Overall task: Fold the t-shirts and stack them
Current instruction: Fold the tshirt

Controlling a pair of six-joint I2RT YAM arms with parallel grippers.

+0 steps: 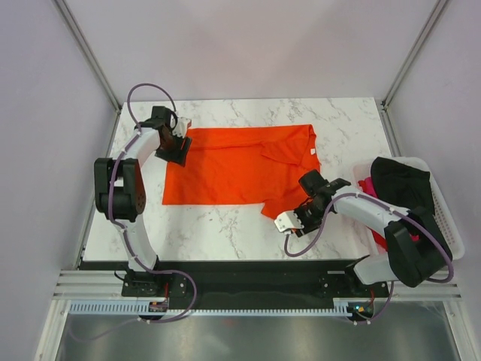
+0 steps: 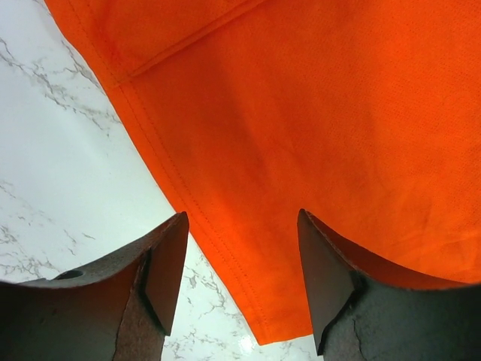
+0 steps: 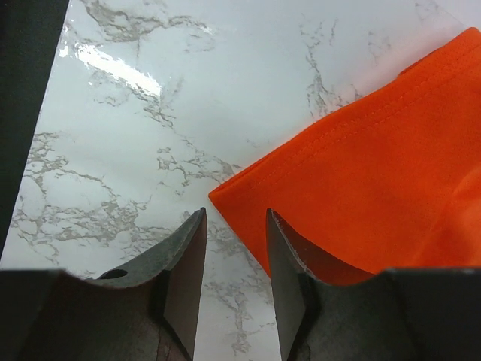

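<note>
ok so you're at the start of a fold on the bright orange-red cotton t-shirt [image 1: 240,169]. it's lying mostly flat across the middle of the white marble table [image 1: 225,233], a bit closer to the far edge than the near one. the collar end, with its small white label, points toward the right edge, and there's a flap turned over on that side.

the left gripper [image 2: 242,222] is at the shirt's left edge, not far from the table's far-left corner. its jaws stand well apart, straddling the hem with the near-left corner of the cloth lying between them, and nothing is pinched yet. the right gripper [image 3: 234,214] is at the shirt's near-right corner, toward the near edge. its jaws are apart too, with a narrower gap. the tip of the cloth sits right at the gap and runs under one finger, but it's not clamped.

the black t-shirt [image 1: 402,184] and the pink one [image 1: 366,186] are bunched in the white plastic mesh basket [image 1: 449,226] at the right edge.

my read: this is the grab-the-corners step. next you need both pairs of jaws low enough to catch the fabric off the slick marble, then a firm pinch on each corner before you lift. i'd watch the right side, since there's very little cloth between the fingers and it could slip out.
</note>
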